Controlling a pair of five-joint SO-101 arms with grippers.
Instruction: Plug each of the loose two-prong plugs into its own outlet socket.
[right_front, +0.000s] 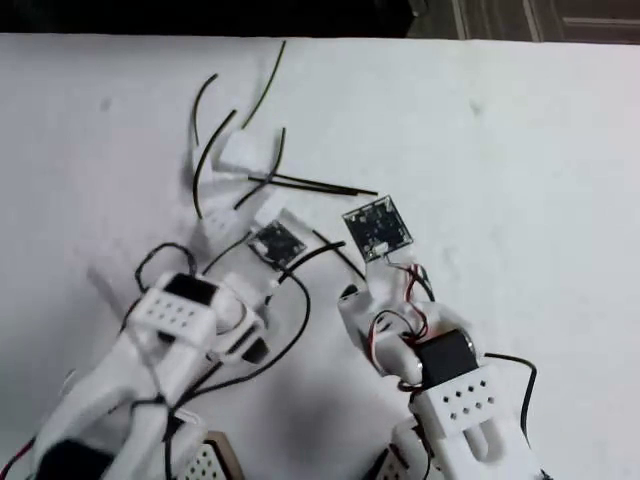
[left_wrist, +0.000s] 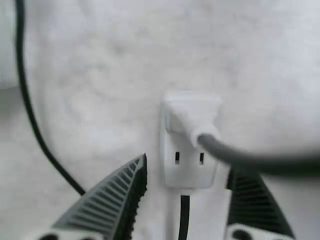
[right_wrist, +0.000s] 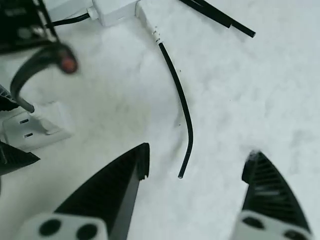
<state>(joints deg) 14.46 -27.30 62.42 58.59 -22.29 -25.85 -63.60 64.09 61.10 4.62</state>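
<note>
Left gripper (left_wrist: 187, 167), jaws apart, straddles an outlet socket (left_wrist: 189, 176) holding one plug (left_wrist: 192, 112); right gripper (right_wrist: 198, 151) likewise apart.

I read no text, label, number or sign on any feed: nothing legible on the outlet socket (left_wrist: 187, 167), the plug (left_wrist: 192, 112), the circuit boards (right_front: 377, 227) or the table (right_front: 520, 130).

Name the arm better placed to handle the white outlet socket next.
Left, probably. The left pincer is open either side of the outlet socket, which bears a white plug. The right pincer hangs open over a loose black cable, that socket off to its side.
</note>
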